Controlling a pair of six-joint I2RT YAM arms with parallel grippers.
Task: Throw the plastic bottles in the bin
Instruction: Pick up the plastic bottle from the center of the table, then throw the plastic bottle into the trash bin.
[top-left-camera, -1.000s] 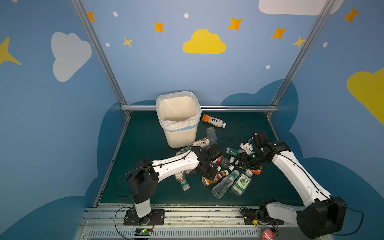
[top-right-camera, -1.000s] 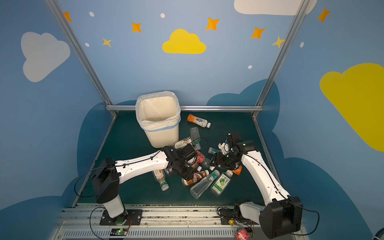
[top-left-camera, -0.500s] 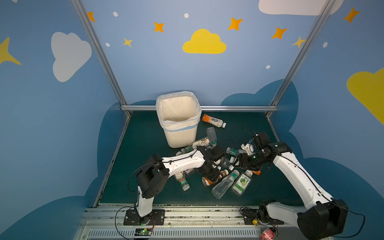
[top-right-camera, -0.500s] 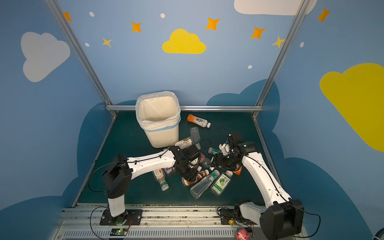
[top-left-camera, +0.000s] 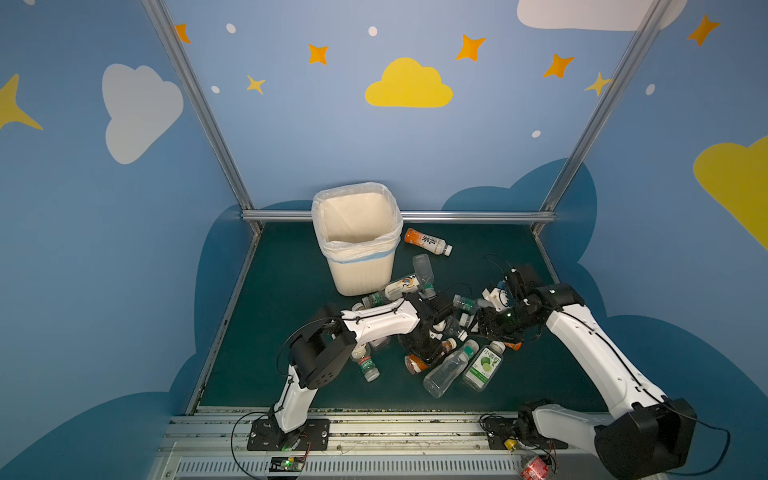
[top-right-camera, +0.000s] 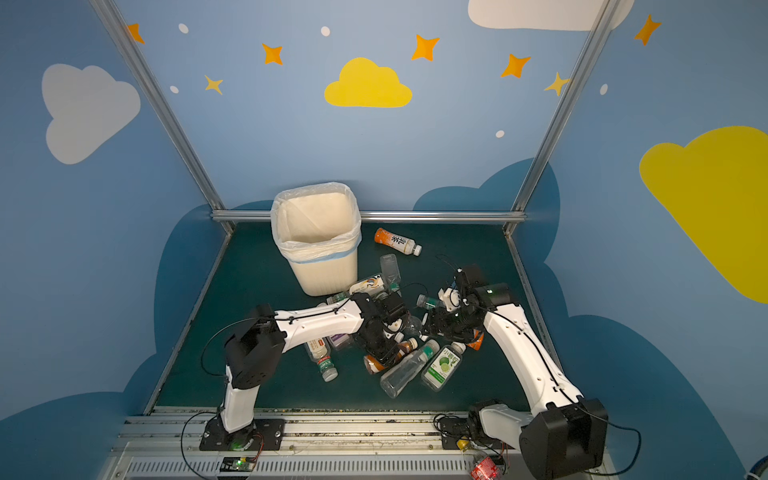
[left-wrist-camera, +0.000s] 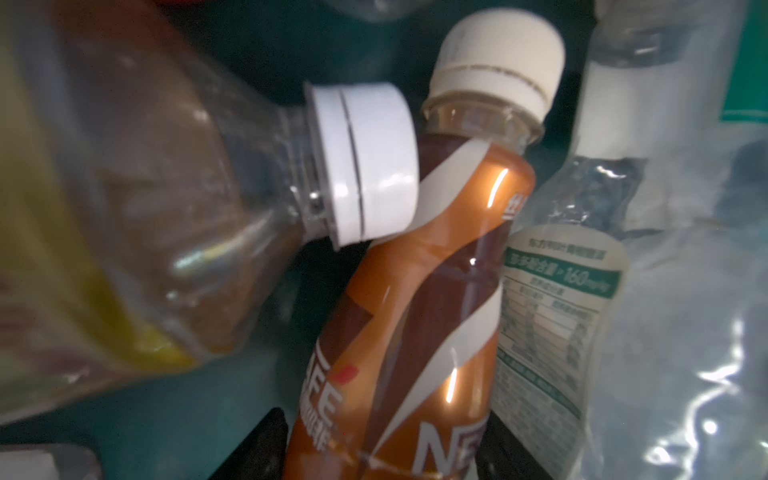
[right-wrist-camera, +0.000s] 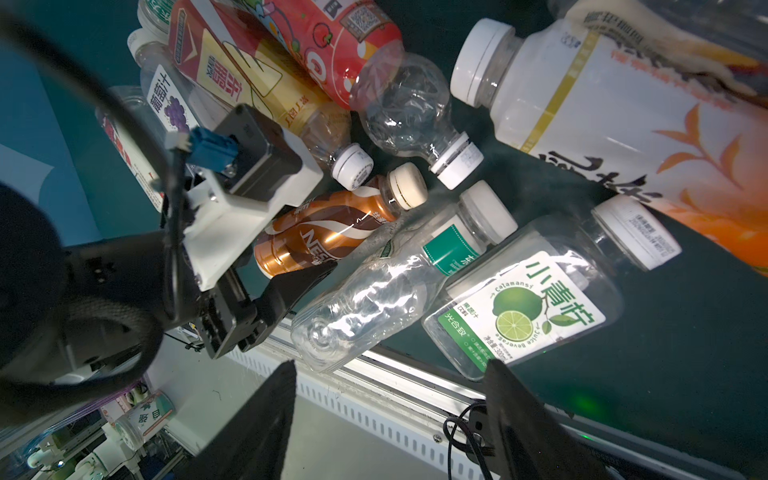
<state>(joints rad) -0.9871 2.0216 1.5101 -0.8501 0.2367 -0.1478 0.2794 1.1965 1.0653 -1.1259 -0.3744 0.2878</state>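
Now, brown bottle (top-left-camera: 415, 363): lying flat, lower centre in a top view; long axis lower left to upper right, cap (right-wrist-camera: 409, 185) upper right.
Left gripper (left-wrist-camera: 382, 440): straddling its base; grip unclear.
Right gripper (right-wrist-camera: 390, 370): jaws apart, empty.

White left arm (top-left-camera: 376, 321) reaches forward low with its elbow bent. Its black left gripper (left-wrist-camera: 386, 419) points down, jaws partly apart. White right arm (top-left-camera: 590, 349) angles inward; black right gripper (right-wrist-camera: 392, 365) has its jaws wide and empty.

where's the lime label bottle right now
In both top views the lime-label bottle lies toward the front of the green mat, on the right arm's side, right beside a clear bottle.
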